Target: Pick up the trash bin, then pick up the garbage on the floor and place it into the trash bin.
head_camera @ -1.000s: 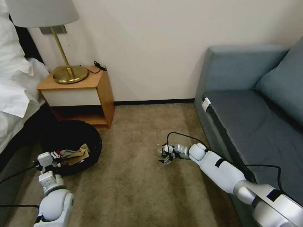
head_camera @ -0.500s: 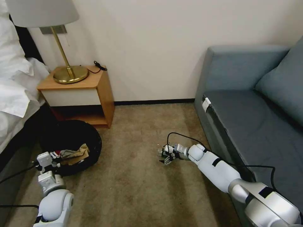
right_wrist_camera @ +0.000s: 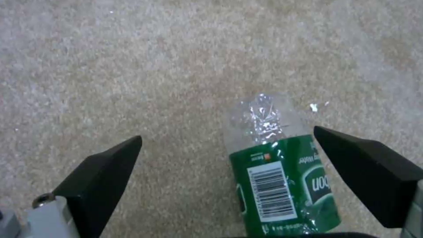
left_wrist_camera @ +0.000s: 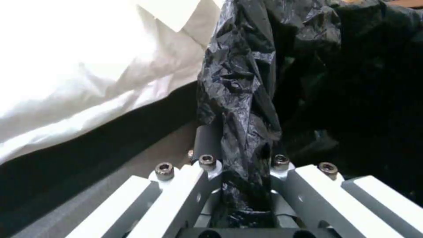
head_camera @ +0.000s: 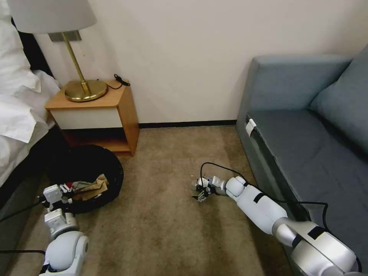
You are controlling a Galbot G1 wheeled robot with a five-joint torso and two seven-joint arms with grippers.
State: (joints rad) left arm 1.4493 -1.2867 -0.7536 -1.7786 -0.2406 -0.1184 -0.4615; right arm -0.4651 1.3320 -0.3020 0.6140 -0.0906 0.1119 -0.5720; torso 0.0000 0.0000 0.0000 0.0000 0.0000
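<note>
Left gripper is down low, clamped on the crinkly black bag rim of the round low trash bin, which has tan paper and wrappers inside. Right gripper sits spread wide on the beige carpet floor, the small clear bottle with green label lying between its fingers, closer to one. Wooden nightstand behind the bin.

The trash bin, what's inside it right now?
The trash bin holds tan crumpled paper and a bit of red-and-white carton on its black liner. Anything beneath them is hidden. The left gripper is shut on the bin's rim.
</note>
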